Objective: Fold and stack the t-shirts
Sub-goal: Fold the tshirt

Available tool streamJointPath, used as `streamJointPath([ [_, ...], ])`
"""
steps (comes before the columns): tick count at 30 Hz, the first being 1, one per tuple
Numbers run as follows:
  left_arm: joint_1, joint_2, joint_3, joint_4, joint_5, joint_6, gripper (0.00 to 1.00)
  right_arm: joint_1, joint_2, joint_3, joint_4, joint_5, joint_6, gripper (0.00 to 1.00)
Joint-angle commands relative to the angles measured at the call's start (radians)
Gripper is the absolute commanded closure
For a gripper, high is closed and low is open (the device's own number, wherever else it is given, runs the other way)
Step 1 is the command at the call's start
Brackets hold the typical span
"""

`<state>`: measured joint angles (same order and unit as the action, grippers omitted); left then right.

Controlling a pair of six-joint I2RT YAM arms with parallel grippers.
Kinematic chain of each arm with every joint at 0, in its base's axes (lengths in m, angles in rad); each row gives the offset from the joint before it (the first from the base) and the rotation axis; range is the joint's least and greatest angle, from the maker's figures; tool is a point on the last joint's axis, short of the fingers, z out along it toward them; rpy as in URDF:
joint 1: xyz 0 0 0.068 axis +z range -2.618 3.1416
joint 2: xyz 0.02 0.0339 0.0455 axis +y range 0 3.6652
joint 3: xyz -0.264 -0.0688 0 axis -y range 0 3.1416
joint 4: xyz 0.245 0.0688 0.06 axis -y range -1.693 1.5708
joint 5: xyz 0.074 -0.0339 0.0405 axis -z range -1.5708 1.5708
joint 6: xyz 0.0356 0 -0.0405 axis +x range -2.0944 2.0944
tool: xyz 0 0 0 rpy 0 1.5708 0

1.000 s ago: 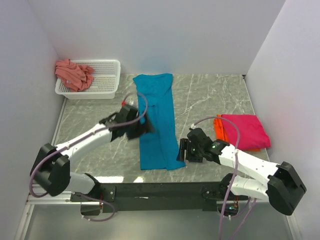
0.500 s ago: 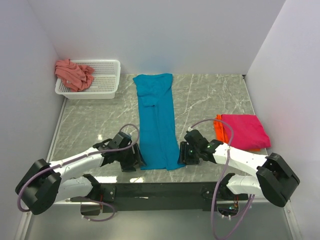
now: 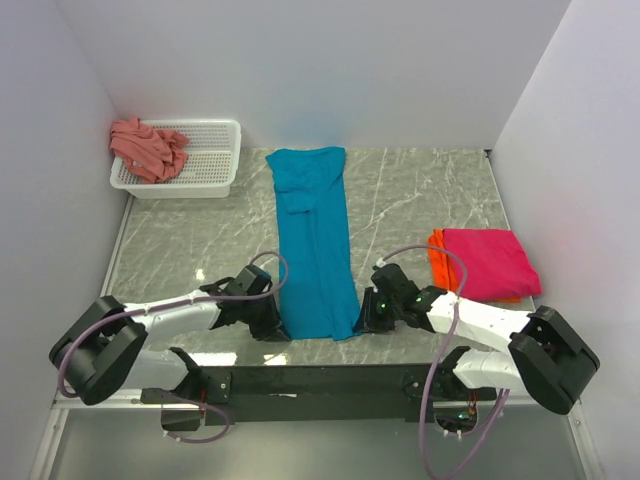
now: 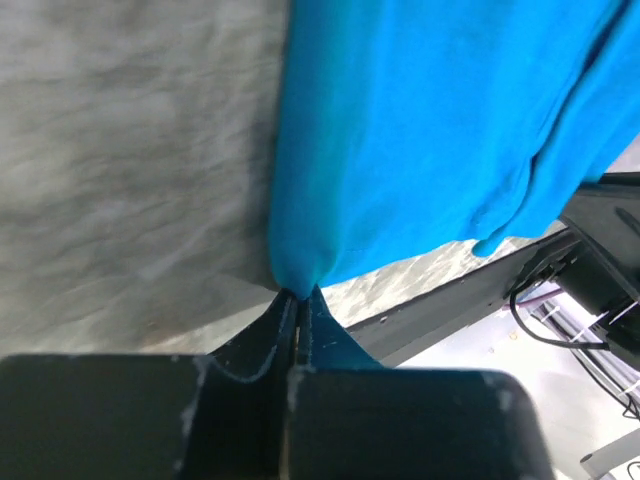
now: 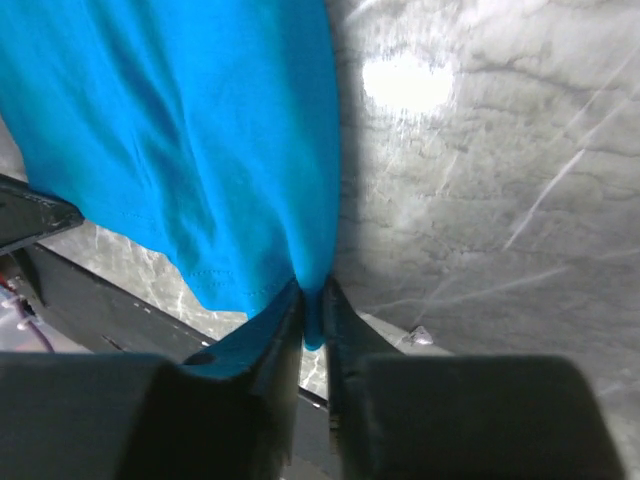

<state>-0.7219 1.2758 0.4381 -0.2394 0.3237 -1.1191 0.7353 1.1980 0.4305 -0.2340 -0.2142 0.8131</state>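
Note:
A teal-blue t-shirt (image 3: 313, 240) lies folded into a long strip down the middle of the table. My left gripper (image 3: 280, 328) is shut on its near left corner (image 4: 300, 270), the cloth pinched between the fingers. At the near right corner (image 5: 312, 300) my right gripper (image 3: 362, 322) is shut on the cloth too. A magenta-pink t-shirt (image 3: 490, 260) lies folded on top of an orange t-shirt (image 3: 437, 256) at the right. A salmon-pink t-shirt (image 3: 147, 148) is crumpled in the basket.
A white mesh basket (image 3: 212, 160) stands at the back left corner. White walls enclose the table on three sides. The black mounting rail (image 3: 320, 380) runs along the near edge, just in front of both grippers.
The left arm swung from the shirt's middle down to its near left corner and closed there. The right gripper shifted slightly toward the near right corner and closed on it.

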Motion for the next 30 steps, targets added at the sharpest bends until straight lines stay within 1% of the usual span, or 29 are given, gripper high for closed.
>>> streamJointPath([
  [1, -0.008, 0.039, 0.007, -0.023, -0.035, 0.018, 1.00, 0.001, 0.022, -0.052, -0.011, -0.008, 0.035, 0.81],
  [3, -0.013, 0.019, -0.002, -0.053, -0.047, 0.010, 1.00, 0.009, -0.018, -0.071, -0.011, -0.005, 0.055, 0.86],
  [4, -0.014, -0.015, -0.013, -0.093, -0.057, -0.002, 1.00, 0.015, -0.037, -0.084, -0.005, -0.011, 0.064, 0.87],
  [6, -0.014, -0.059, -0.027, -0.123, -0.080, -0.013, 1.00, 0.029, -0.092, -0.127, 0.025, -0.034, 0.105, 0.88],
  [8, -0.017, -0.133, -0.044, -0.135, -0.072, -0.031, 1.00, 0.058, -0.142, -0.179, 0.070, -0.072, 0.149, 0.90],
  [9, -0.019, -0.159, -0.048, -0.130, -0.066, -0.038, 1.00, 0.067, -0.159, -0.191, 0.088, -0.088, 0.187, 0.91],
  [11, -0.021, -0.229, -0.056, -0.097, -0.064, -0.038, 1.00, 0.079, -0.207, -0.199, 0.102, -0.079, 0.204, 0.91],
  [15, -0.019, -0.279, -0.041, -0.054, -0.089, -0.015, 1.00, 0.078, -0.247, -0.147, 0.059, -0.033, 0.178, 0.92],
  [18, -0.019, -0.259, 0.008, -0.048, -0.100, 0.005, 1.00, 0.078, -0.242, -0.070, 0.012, 0.004, 0.138, 0.94],
  [21, 0.002, -0.198, 0.073, -0.038, -0.137, 0.034, 1.00, 0.055, -0.206, 0.026, -0.040, 0.079, 0.078, 0.95],
  [24, 0.048, -0.132, 0.142, -0.021, -0.126, 0.059, 1.00, 0.029, -0.155, 0.128, -0.073, 0.162, 0.029, 0.97],
  [28, 0.104, -0.072, 0.221, 0.021, -0.135, 0.096, 1.00, -0.002, -0.103, 0.218, -0.068, 0.196, -0.026, 0.97],
  [30, 0.144, -0.047, 0.264, 0.005, -0.140, 0.111, 1.00, -0.025, -0.057, 0.280, -0.065, 0.200, -0.054, 0.97],
])
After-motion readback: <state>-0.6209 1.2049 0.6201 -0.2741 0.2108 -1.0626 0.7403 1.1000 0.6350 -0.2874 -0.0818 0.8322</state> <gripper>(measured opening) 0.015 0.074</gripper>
